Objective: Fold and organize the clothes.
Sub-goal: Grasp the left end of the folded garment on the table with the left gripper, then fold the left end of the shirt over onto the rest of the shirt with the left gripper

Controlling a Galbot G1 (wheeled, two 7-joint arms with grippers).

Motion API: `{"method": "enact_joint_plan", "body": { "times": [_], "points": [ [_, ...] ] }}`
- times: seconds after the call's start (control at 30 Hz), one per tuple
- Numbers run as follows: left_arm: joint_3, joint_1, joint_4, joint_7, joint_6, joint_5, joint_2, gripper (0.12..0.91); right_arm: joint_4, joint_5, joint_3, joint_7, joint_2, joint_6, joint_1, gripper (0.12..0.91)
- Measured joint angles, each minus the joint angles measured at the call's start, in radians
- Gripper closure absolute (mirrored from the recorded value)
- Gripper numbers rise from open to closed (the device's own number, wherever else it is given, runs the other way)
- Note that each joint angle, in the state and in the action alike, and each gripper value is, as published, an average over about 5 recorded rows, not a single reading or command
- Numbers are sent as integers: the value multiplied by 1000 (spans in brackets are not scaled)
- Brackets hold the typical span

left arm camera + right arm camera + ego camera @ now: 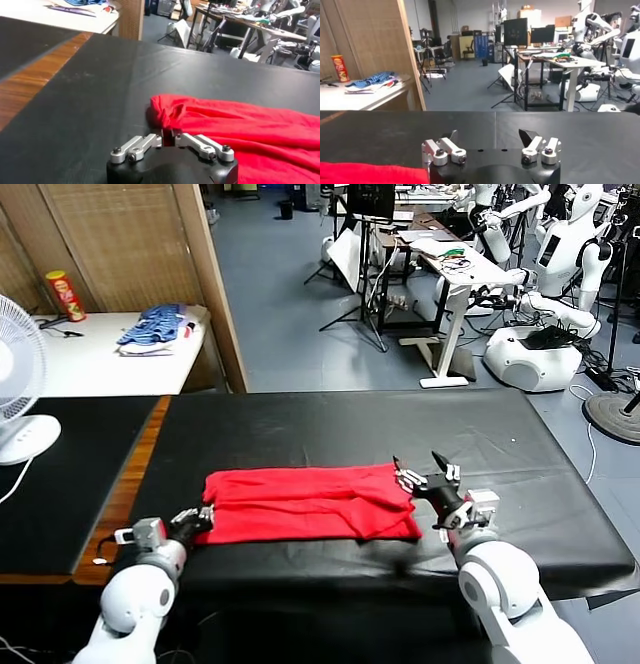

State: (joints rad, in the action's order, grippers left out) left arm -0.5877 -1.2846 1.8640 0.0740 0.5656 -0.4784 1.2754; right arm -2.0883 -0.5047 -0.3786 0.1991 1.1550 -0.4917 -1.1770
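The clothes are one red T-shirt (310,504), lying as a long folded band across the black table (350,419); no print shows. My left gripper (200,519) is at the shirt's left end. In the left wrist view its fingers (170,139) stand close together, with the bunched red corner (165,112) not yet pinched between them. My right gripper (425,469) hovers at the shirt's right end, open. In the right wrist view nothing lies between the right gripper's (490,137) fingertips, and the red cloth (370,174) lies off to one side.
A wooden strip (135,474) separates the table from a black mat on the left, where a white fan (15,384) stands. Behind it a white table holds a blue striped pile (155,326) and a red can (65,294). Desks and robots stand at the back right.
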Motion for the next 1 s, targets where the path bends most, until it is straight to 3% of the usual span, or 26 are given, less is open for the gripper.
{"method": "enact_joint_plan", "body": {
  "times": [0.2, 0.4, 0.57, 0.7, 0.83, 1.0],
  "points": [
    [-2, 8, -26, -22, -67, 156, -42, 879, -15, 0, -14, 2, 1, 0, -4, 227],
    [-30, 6, -56, -17, -125, 312, -177, 879, -29, 1, -28, 6, 11, 0, -16, 227],
    [-28, 9, -50, -6, -124, 350, -284, 879, -35, 13, -29, 6, 21, 0, -23, 227],
    [0, 19, 17, 41, -41, 251, -284, 879, -42, 31, -33, 7, 28, -1, -31, 227],
    [47, 40, 116, 116, 65, 50, -220, 879, -45, 46, -42, 8, 31, -2, -39, 227],
    [119, 70, 191, 192, 130, -204, -119, 879, -42, 54, -56, 8, 33, -2, -47, 227]
  ]
}}
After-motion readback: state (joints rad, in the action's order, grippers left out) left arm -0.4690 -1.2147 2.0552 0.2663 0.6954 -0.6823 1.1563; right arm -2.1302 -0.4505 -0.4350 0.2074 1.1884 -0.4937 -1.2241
